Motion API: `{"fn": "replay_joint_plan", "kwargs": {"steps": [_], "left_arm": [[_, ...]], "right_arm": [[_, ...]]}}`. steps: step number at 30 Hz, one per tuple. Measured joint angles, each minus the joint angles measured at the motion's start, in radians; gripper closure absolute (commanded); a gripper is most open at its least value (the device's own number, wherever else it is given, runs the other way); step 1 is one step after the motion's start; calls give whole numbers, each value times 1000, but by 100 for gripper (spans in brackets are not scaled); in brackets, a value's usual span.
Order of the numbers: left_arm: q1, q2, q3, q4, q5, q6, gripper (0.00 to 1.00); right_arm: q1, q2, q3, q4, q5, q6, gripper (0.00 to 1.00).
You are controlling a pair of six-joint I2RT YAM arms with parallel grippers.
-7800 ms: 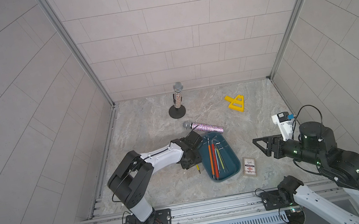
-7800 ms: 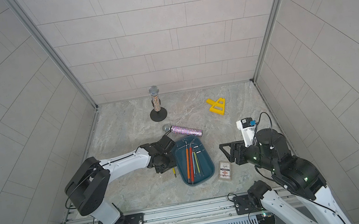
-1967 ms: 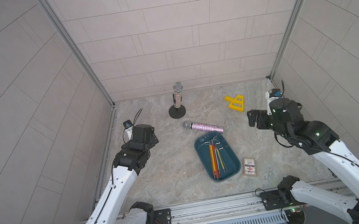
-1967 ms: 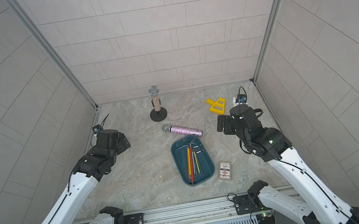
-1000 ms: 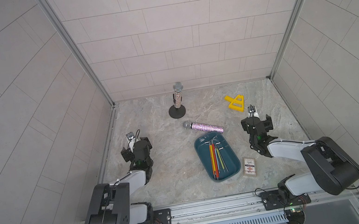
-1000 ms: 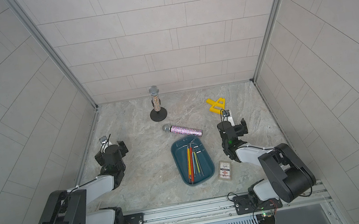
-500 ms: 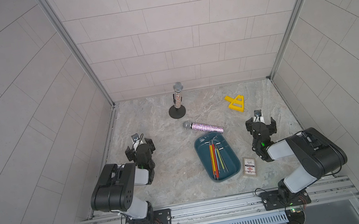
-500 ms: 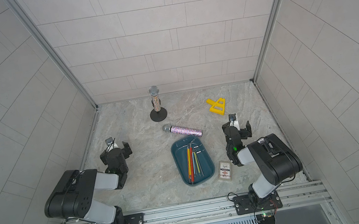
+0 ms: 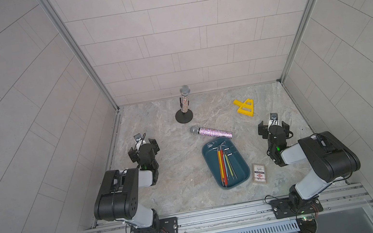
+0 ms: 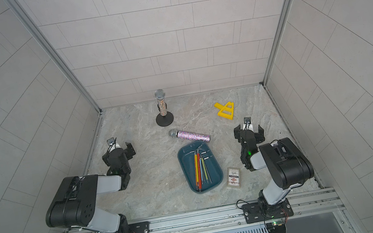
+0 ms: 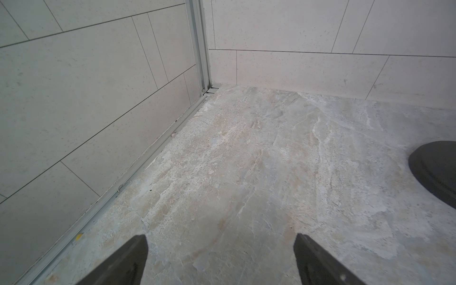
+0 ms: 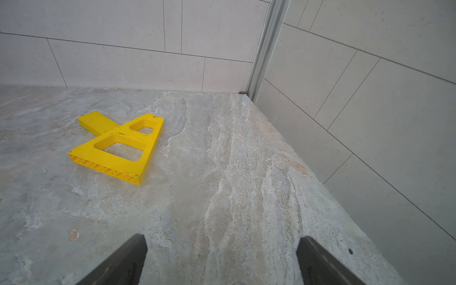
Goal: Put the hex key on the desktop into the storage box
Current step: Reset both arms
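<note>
1. The desktop (image 9: 177, 179) is marbled grey-beige. In both top views I can find no loose hex key on its bare stone, nor in either wrist view.
2. Both arms sit folded low over their bases at the 6 o'clock edge, with the wrists pointing toward 12 o'clock. The left arm is by the 9 o'clock rail and the right by the 3 o'clock wall.
3. The storage box (image 9: 240, 164) lies between the arms, its long axis running roughly from 11 to 5 o'clock. It is at about 4 o'clock from the left gripper (image 9: 143, 150) and about 8 o'clock from the right gripper (image 9: 273, 129), which is the nearer of the two. The lying microphone (image 9: 210, 132) is just beyond the box's 12 o'clock end, and the card box (image 9: 259, 172) is just beside its 4 o'clock corner.
4. Both grippers stand spread wide with nothing between the fingers. The wrist views show only stone ahead of the left gripper (image 11: 220, 240) and the right gripper (image 12: 222, 240), and the yellow bracket (image 12: 116, 145) is well ahead of the right one.
5. The hex keys (image 9: 223, 164), thin coloured and plain ones, lie inside the box along its length. The task looks finished and no reach seems called for.
</note>
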Motion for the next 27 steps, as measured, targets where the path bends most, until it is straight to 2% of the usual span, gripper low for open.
{"fn": "replay_joint_plan", "kwargs": {"steps": [27], "left_arm": [[1,-16,-13,-15,5,-12,0]], "right_arm": [[-11,0,17,-37,-33,18,0]]}}
